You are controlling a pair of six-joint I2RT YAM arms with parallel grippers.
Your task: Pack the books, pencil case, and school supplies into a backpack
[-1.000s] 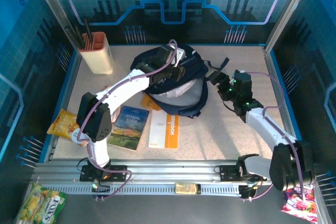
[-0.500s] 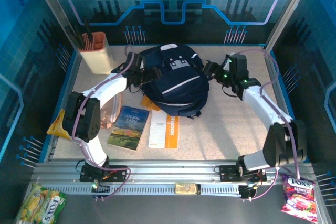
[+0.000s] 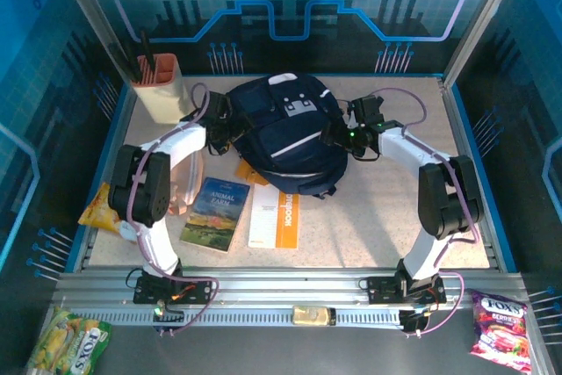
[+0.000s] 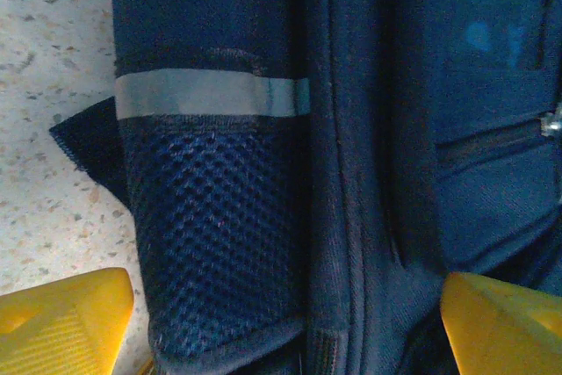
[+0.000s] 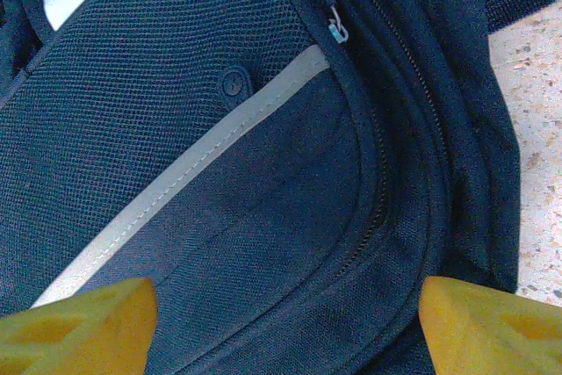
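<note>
- Since a second ago the backpack (image 3: 294, 138) has flopped shut and flat at the table's 12 o'clock, and the left arm has drawn back to its left side while the right has closed in on its right.
- Left gripper (image 3: 224, 122) is at the bag's 9 o'clock, jaws spread wide across the mesh pocket, gripping nothing.
- Books (image 3: 211, 212) lie at its 7 o'clock, unpacked.
- Right gripper (image 3: 338, 135) is at 3 o'clock, also spread and empty.
- Looks like they're still positioning the bag. I'd guess the zipper (image 5: 335, 32) needs opening next.

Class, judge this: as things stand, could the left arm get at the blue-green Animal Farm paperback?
Probably yes. The blue-green Animal Farm paperback lies flat, uncovered, near the left arm; the left gripper, jaws open, holds nothing beside the navy fabric backpack.
</note>
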